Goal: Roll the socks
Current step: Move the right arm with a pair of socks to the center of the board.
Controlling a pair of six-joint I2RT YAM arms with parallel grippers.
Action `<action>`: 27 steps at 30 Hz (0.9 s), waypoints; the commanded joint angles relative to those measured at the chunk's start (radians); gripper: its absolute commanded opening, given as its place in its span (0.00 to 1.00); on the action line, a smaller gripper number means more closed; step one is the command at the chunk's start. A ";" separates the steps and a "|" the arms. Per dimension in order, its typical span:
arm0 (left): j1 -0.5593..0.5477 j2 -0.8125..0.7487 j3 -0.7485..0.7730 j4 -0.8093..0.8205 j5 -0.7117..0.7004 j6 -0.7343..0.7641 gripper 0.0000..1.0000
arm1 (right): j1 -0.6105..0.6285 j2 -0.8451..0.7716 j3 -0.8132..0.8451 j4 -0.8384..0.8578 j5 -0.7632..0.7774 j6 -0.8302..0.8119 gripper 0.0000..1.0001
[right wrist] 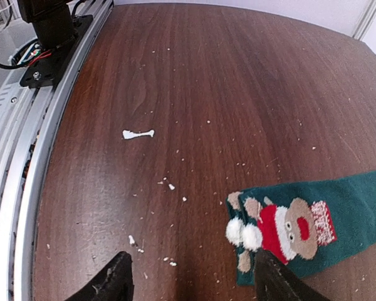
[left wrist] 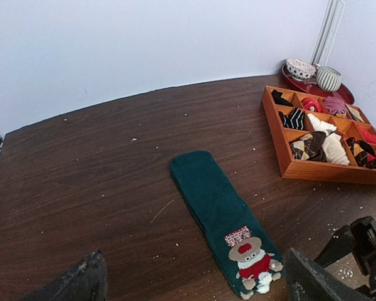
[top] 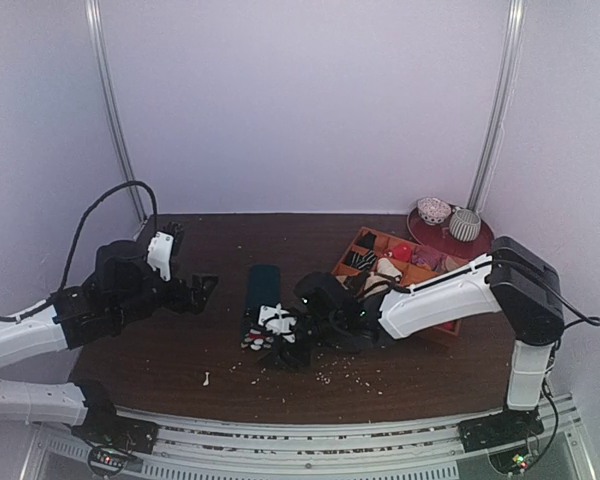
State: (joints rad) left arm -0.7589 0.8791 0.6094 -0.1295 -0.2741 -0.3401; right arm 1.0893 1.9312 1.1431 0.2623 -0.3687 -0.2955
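The socks [left wrist: 217, 204] lie flat and stacked on the brown table, a long dark teal strip with a red, white and brown cartoon figure [left wrist: 251, 259] at the near end. From above the socks [top: 262, 292] run front to back at the table's middle. My right gripper [right wrist: 191, 283] stands open low over the table at the figure end [right wrist: 282, 227]. One of its fingers [right wrist: 279, 282] overlaps the socks' edge; the other finger [right wrist: 109, 283] is over bare wood. My left gripper [left wrist: 194, 285] is open and raised to the left of the socks, holding nothing.
An orange divided tray [left wrist: 338, 172] with rolled socks stands at the right. Behind it sits a red plate [top: 432, 238] with two small bowls. A white scrap [right wrist: 138, 133] and crumbs lie on the wood near the front metal rail [right wrist: 25, 163].
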 commanded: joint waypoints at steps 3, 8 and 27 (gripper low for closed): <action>0.006 -0.009 -0.022 0.037 -0.039 -0.027 0.98 | 0.007 0.092 0.110 -0.065 0.036 -0.105 0.55; 0.006 -0.014 -0.026 0.034 -0.051 -0.028 0.98 | -0.003 0.169 0.168 -0.101 0.038 -0.131 0.53; 0.006 -0.011 -0.031 0.024 -0.071 -0.039 0.98 | -0.046 0.088 0.137 -0.106 0.037 -0.161 0.51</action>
State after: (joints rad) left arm -0.7589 0.8738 0.5922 -0.1326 -0.3290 -0.3698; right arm 1.0431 2.1010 1.3006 0.1501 -0.3367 -0.4423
